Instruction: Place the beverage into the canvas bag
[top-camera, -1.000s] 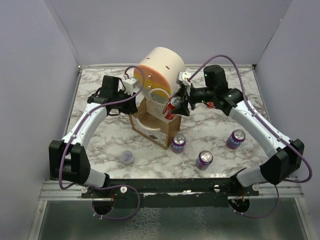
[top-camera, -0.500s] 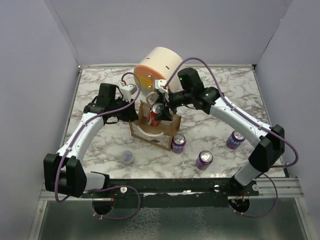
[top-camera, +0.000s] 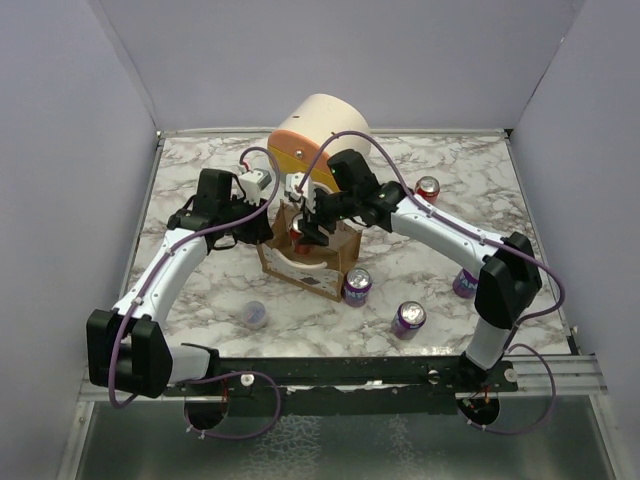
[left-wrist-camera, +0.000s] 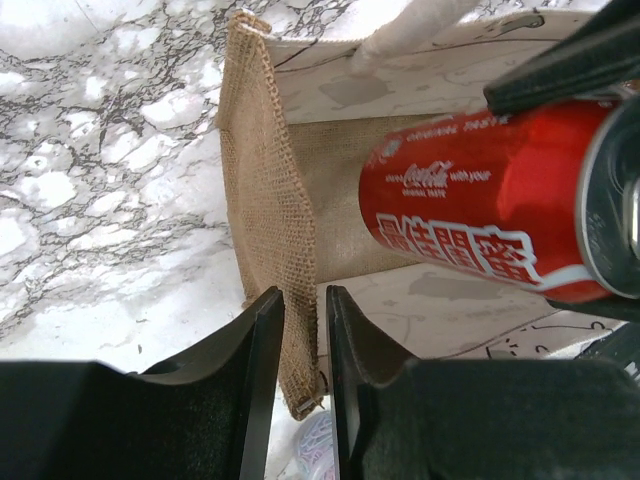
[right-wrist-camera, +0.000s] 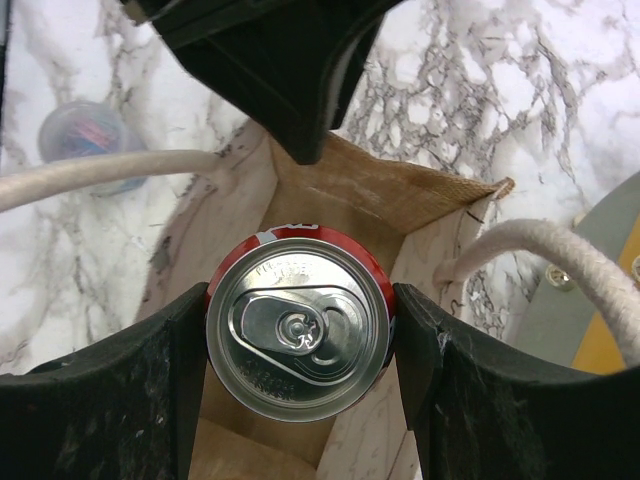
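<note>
The right claw (right-wrist-camera: 300, 330) is clenched on the red can (left-wrist-camera: 470, 215), one finger on each side of its body. The can's long axis runs along the claw's reach: lid and pull-tab face back toward the wrist, and the base points down, at or just inside the open mouth of the canvas bag (right-wrist-camera: 420, 180) directly beneath. Just beyond the fingers, the left claw (left-wrist-camera: 305, 345) pinches the bag's woven wall. White loop handles (right-wrist-camera: 520, 245) arch on either side. The base could snag a handle or the rim. Released too high, the can may topple. If the wall slips free, the mouth may fold.
</note>
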